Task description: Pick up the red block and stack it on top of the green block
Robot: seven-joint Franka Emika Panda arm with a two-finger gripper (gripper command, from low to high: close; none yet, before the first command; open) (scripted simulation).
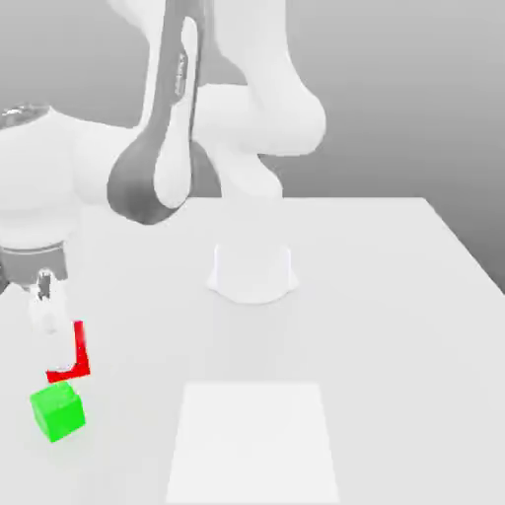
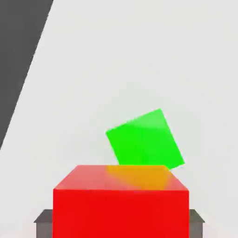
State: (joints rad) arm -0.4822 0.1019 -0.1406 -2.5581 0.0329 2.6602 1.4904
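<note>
And here's the claw (image 1: pixel 61 361) down at the exterior view's left, closed on the red block (image 2: pixel 121 214), one finger pressed to each of two opposite sides in the hand view. In the exterior view a pale finger covers much of that block, leaving a bright red corner and lower strip peeking out.

Right there beside it, the green block (image 1: pixel 58 411) sits on the counter (image 1: pixel 395 345), closer to the exterior view's camera and turned at an angle to the red one. The hand view has the red block overlapping one corner of the green; whether they touch, I can't tell, nor how high the red one hangs, if at all.

Now the room to move: plenty of bare counter toward the exterior view's right, past the pale square (image 1: pixel 253 444) and the arm's base (image 1: pixel 252 274). The other way it's tighter, with a straight counter edge cutting across the hand view and dark ground (image 2: pixel 18 56) beyond, well apart from the green block.
</note>
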